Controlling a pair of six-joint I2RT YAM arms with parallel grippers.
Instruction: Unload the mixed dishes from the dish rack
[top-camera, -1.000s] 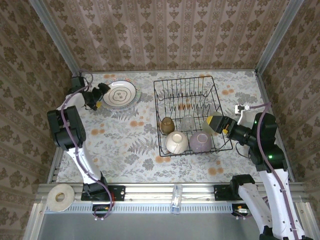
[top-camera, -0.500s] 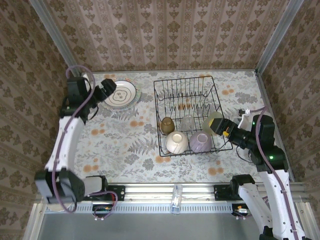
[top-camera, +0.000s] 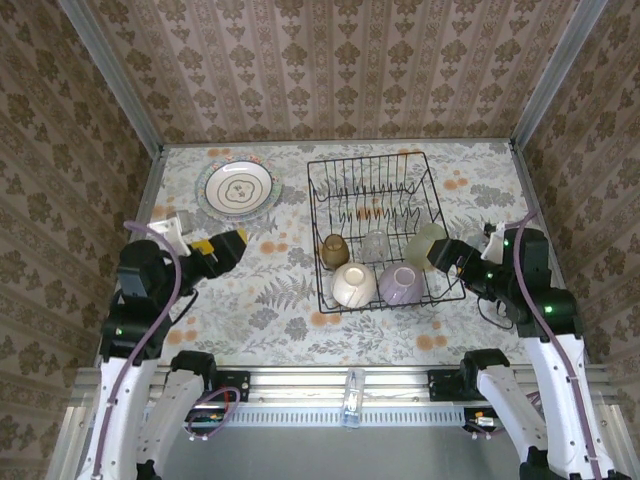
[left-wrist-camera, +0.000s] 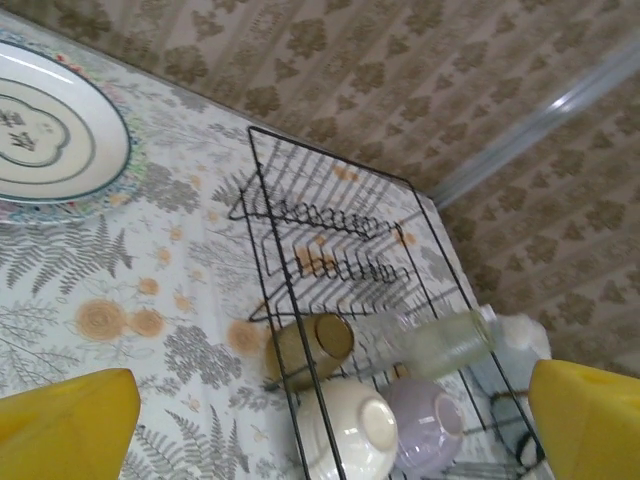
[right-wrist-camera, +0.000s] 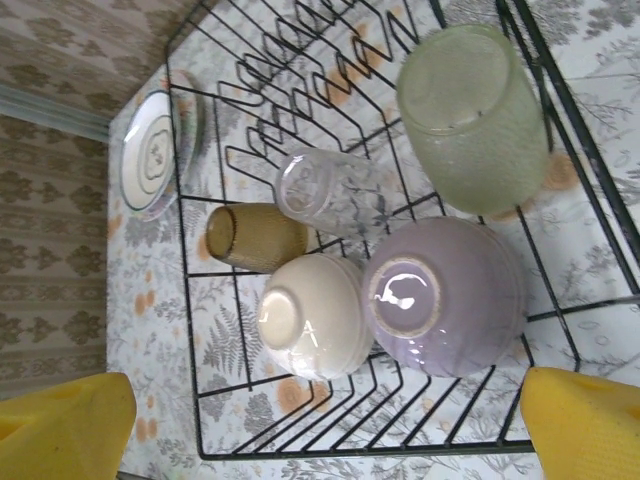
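On the right half of the floral worktop (top-camera: 260, 290) stands the rack (top-camera: 370, 185), its long side running away from the arms. Five dishes sit in its near half. The cream bowl (top-camera: 354, 285) and lilac bowl (top-camera: 402, 285) are upside down, bases up, pressed side by side against the near wall, cream on the left. Just behind them is a row of three: the amber cup (top-camera: 334, 250) upside down at the left, the glass (top-camera: 375, 245) upside down in the middle, and the green cup (top-camera: 425, 243) upside down at the right, close to the rack's right wall. In the right wrist view the green cup's base faces up, and the amber cup's mouth faces down.

Left of the rack and well apart from it, a plate (top-camera: 238, 188) with a patterned centre lies flat near the far left corner of the worktop.

The right end effector (top-camera: 443, 258) hangs at the rack's near right corner, just beside the green cup and not touching it. Its yellow pads (right-wrist-camera: 590, 420) stand wide apart with nothing between them. The left end effector (top-camera: 232, 245) hovers over bare worktop, nearer than the plate and left of the rack. Its pads (left-wrist-camera: 70, 420) are likewise spread wide and hold nothing.
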